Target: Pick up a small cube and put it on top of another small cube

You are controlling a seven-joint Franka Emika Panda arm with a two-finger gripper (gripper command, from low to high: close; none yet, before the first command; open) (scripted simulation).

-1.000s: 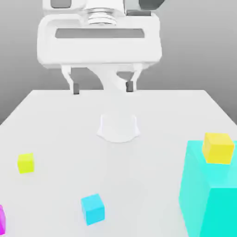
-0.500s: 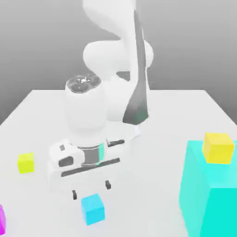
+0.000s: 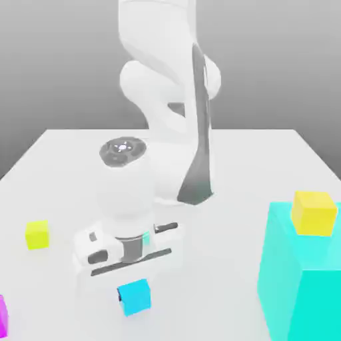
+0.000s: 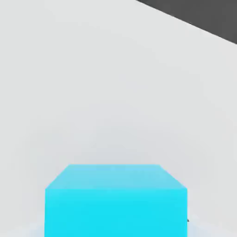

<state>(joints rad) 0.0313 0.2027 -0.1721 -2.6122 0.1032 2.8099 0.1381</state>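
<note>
White tabletop (image 3: 60, 166): my gripper (image 3: 135, 298) clamps small sky-blue cube (image 3: 135, 296), near edge; next lift, carry right to golden-yellow cube (image 3: 314, 212).

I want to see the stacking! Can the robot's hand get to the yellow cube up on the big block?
Probably yes. The golden cube sits in the open on the big turquoise block, with nothing over it. The gripper is down at the blue cube, so it would need to lift and swing across.

magenta cube (image 3: 2, 318) cut off; turquoise block (image 3: 303, 286) cropped
</note>
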